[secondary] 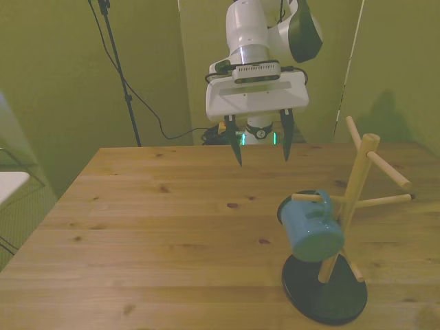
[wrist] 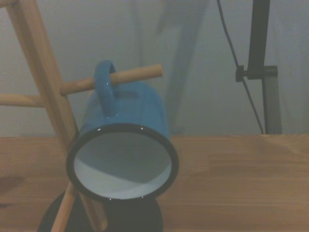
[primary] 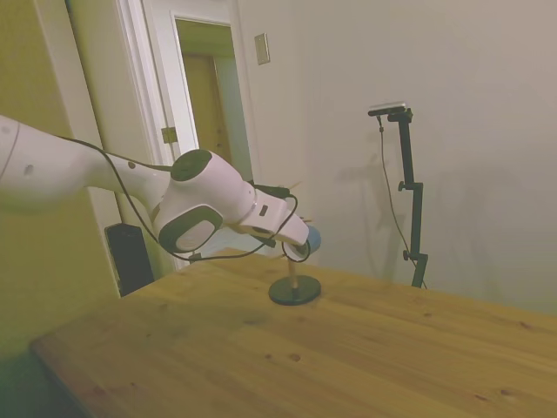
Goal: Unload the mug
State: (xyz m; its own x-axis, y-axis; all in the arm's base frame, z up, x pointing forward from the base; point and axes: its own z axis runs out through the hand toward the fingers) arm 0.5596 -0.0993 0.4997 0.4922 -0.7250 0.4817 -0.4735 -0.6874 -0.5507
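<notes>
The blue-green mug (secondary: 311, 227) hangs by its handle on a side peg (secondary: 306, 198) of a wooden mug tree (secondary: 357, 185), which stands on a dark round base (secondary: 324, 299). The mug's bottom faces the front view. My gripper (secondary: 261, 148) hovers open above the table, beyond the mug and to the front view's left, with nothing between its fingers. In the wrist view the mug (wrist: 123, 145) shows its white inside and dark rim, with its handle over the peg (wrist: 130, 76). From the side, my arm hides most of the mug (primary: 314, 239).
The mug tree stands near the table's front edge at the front view's right, with more pegs (secondary: 388, 170) pointing up and outward. Bare tabletop (secondary: 158, 227) spreads to the front view's left. A pale chair edge (secondary: 8, 185) sits beyond that side.
</notes>
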